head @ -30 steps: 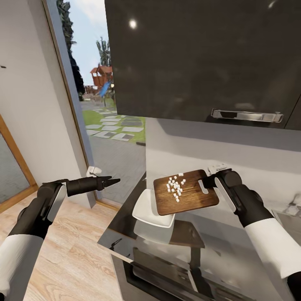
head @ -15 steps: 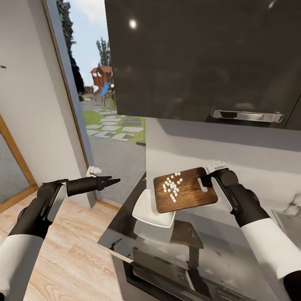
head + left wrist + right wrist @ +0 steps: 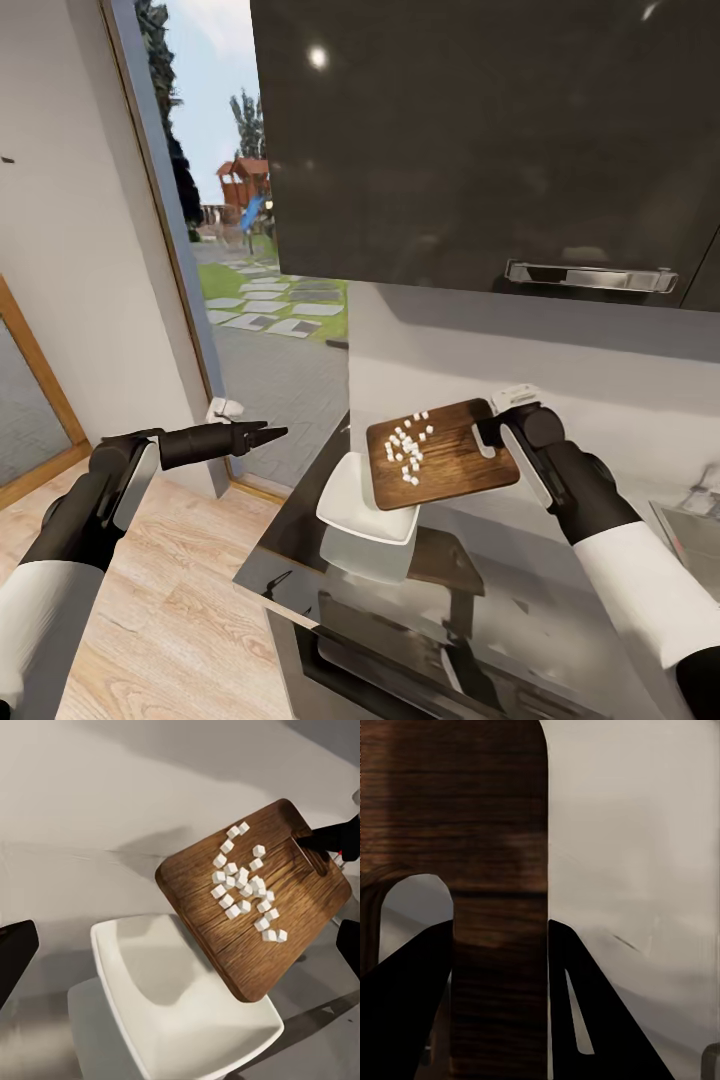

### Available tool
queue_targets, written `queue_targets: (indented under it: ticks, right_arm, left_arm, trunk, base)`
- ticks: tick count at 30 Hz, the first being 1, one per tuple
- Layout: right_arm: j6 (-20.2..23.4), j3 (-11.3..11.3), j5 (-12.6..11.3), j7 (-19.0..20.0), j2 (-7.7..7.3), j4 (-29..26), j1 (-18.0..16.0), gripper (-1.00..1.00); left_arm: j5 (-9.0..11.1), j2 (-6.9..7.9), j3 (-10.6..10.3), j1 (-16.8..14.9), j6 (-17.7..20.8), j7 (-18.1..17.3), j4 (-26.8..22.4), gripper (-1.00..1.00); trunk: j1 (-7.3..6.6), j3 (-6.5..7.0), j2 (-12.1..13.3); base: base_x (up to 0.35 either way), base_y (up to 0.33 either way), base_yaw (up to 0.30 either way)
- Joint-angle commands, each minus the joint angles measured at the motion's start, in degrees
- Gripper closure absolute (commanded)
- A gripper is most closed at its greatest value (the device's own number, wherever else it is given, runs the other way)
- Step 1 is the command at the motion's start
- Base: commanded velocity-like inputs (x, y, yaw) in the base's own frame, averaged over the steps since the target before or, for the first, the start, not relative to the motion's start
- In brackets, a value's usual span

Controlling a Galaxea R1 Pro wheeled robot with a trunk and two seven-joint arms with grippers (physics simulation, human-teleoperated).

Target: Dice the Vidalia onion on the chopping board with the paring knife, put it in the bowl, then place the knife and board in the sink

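Head view gives me the whole scene, left to right: my left gripper (image 3: 268, 432) hangs out over the wooden floor (image 3: 180, 620), well apart from the counter (image 3: 300, 560), its fingers wide apart, its jaws open and empty. Next comes the bowl (image 3: 345, 500) near the counter's left end, then the chopping board (image 3: 442, 455) held in the air above it, then my right gripper (image 3: 492, 428) at the board's far right end.

The board's long axis runs left to right across this view, handle slot toward my right arm. It is tilted, its left end lower and overlapping the bowl's right rim as seen from here. The diced onion (image 3: 408, 452) sits as a loose scatter on the left half of the board's upper face.

The left wrist view adds what the head camera cannot resolve: the separate white cubes of diced onion (image 3: 246, 892), the bowl (image 3: 172, 1012) with nothing in it, and the board (image 3: 255, 896) hanging over the bowl's edge with its lower corner above the bowl's interior. A dark finger of the right gripper (image 3: 330, 840) reaches into the handle slot there.

The right wrist view shows the grasp from close in: a bar of the board (image 3: 499, 870) beside the slot stands between the two dark fingers (image 3: 405, 1005), one on each side and pressed against it. So the right jaws are grasping the board by its handle end.
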Motion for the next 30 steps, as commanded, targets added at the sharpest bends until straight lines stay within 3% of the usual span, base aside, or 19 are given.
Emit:
queue_targets:
  ticks: [1, 30]
  right_arm:
    - [0.2, 0.3, -0.6, -0.7, -0.06, 0.0, -0.1, 1.00]
    - [-0.1, 1.0, -0.6, -0.9, -0.09, 0.0, -0.1, 1.00]
  left_arm:
    - [0.2, 0.00, 0.0, -0.1, 0.4, 0.0, 0.0, -1.00]
    - [0.2, 0.02, 0.0, -0.1, 0.4, 0.0, 0.0, -1.00]
  trunk:
    - [0.04, -0.14, -0.1]
    - [0.04, -0.14, -0.1]
  base:
    - [0.000, 0.000, 0.000]
    - [0.000, 0.000, 0.000]
